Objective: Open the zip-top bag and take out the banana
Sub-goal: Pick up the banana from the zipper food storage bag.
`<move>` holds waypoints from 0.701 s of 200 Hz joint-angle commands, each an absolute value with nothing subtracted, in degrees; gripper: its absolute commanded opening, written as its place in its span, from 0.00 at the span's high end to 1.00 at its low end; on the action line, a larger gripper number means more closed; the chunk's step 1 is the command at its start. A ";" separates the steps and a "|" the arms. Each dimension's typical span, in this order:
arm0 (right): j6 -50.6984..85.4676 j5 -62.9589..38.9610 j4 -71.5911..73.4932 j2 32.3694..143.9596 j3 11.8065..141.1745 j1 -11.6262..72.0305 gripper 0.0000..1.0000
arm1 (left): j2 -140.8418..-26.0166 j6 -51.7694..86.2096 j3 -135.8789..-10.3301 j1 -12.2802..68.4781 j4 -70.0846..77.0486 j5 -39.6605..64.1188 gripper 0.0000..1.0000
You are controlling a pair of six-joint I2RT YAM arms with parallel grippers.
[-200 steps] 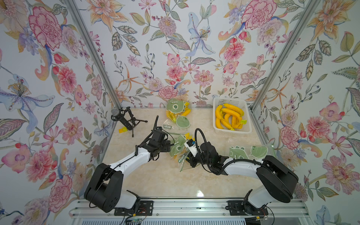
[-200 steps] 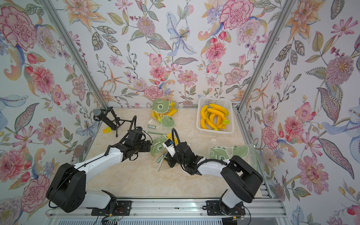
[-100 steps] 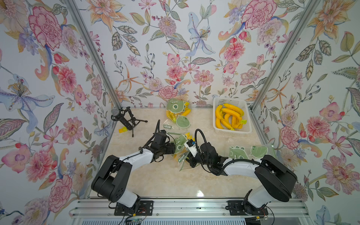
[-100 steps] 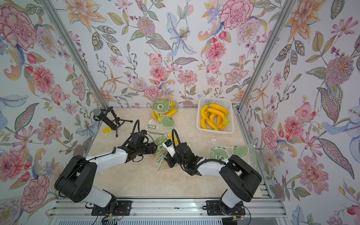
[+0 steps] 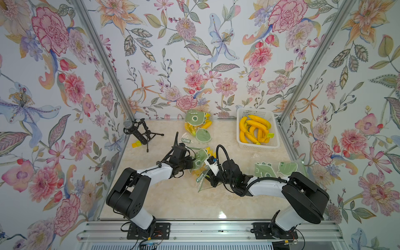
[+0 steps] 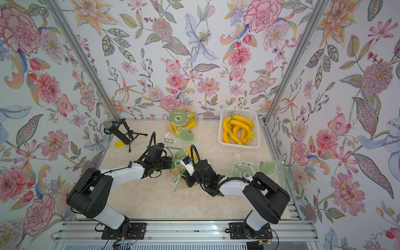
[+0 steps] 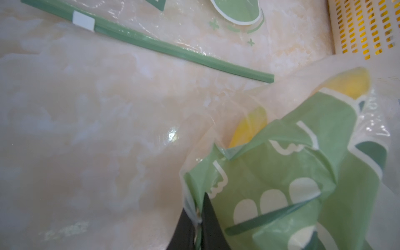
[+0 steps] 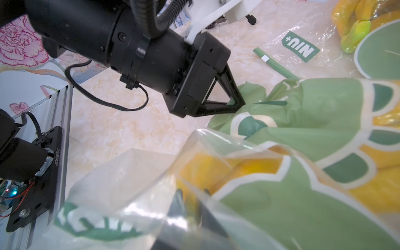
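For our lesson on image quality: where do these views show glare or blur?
In a top view, a bright glare spot on the table near its front edge. Left wrist view: a smaller glare spot on the table; the bag close up looks soft. Right wrist view: the nearest bag film is blurred, the left gripper sharp.

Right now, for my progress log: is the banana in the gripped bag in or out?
In. The banana shows yellow through the film of the zip-top bag.
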State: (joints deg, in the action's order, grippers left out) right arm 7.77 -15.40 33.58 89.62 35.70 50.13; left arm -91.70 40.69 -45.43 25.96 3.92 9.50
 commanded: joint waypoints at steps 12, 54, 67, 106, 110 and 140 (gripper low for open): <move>5.09 -15.07 26.49 85.84 34.19 51.24 0.93 | -90.22 39.15 -47.72 20.65 1.03 4.32 0.99; 3.10 -14.76 24.69 81.68 33.75 52.39 0.93 | -90.18 38.18 -48.30 13.77 0.81 5.58 1.00; 2.82 -14.64 24.45 81.06 33.75 52.74 0.93 | -90.18 38.09 -48.68 12.07 0.55 5.79 1.00; 2.46 -14.67 25.05 80.41 33.07 53.76 0.93 | -90.13 38.62 -50.05 7.82 0.05 6.03 1.00; 2.38 -14.88 25.10 80.46 33.05 53.95 0.93 | -90.17 38.77 -50.17 7.47 0.00 5.98 1.00; 1.67 -16.40 25.14 80.82 33.57 54.83 0.93 | -90.18 41.10 -51.14 5.04 0.34 6.61 1.00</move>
